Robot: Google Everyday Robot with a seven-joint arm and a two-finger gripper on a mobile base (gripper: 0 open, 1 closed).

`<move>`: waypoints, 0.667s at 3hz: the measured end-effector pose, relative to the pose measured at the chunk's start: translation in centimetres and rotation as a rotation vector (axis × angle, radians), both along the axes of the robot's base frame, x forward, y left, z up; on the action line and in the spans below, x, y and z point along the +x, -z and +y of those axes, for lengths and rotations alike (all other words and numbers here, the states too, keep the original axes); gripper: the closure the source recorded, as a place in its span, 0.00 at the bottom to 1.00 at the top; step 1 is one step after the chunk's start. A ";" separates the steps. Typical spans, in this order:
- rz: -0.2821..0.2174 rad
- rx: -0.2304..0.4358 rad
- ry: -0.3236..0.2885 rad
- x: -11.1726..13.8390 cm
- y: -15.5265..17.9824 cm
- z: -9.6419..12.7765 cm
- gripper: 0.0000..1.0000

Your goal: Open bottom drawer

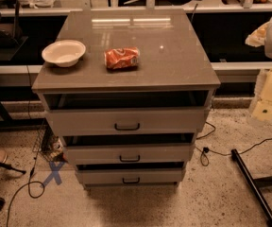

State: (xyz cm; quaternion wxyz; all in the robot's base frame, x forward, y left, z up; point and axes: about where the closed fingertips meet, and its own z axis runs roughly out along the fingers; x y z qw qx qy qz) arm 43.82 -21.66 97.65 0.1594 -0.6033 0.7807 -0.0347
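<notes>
Bottom drawer: the bottom drawer (103, 177) is the lowest of three in a grey-beige cabinet. Its front is flat and plain, and it looks the narrowest and shallowest of the three.
Handle: a small black bar handle (131, 180) sits at the middle of that front.
Opening: a dark strip shows along the top of the front, so the drawer stands out a little from the cabinet. I cannot see its inside.
Where it lies: low in the view and near the middle, just above the speckled floor (207, 202).
My hand: my hand (267, 103), pale cream, hangs at the right edge of the view, about level with the tabletop. I cannot tell whether it is apart or together.
Drawer against hand: the bottom drawer is below my hand and to its left, well apart, with no contact.
Other drawers: the middle drawer (93, 154) and the top drawer each show a dark gap above their fronts.
Tabletop: on the glossy grey tabletop (174, 56) a white bowl (63, 52) stands at the left, and an orange can (122, 58) lies on its side beside it.
</notes>
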 end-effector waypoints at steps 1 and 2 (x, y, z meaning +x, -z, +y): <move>0.000 0.000 0.000 0.0 0.0 0.0 0.00; 0.005 0.015 0.000 0.1 0.4 0.1 0.00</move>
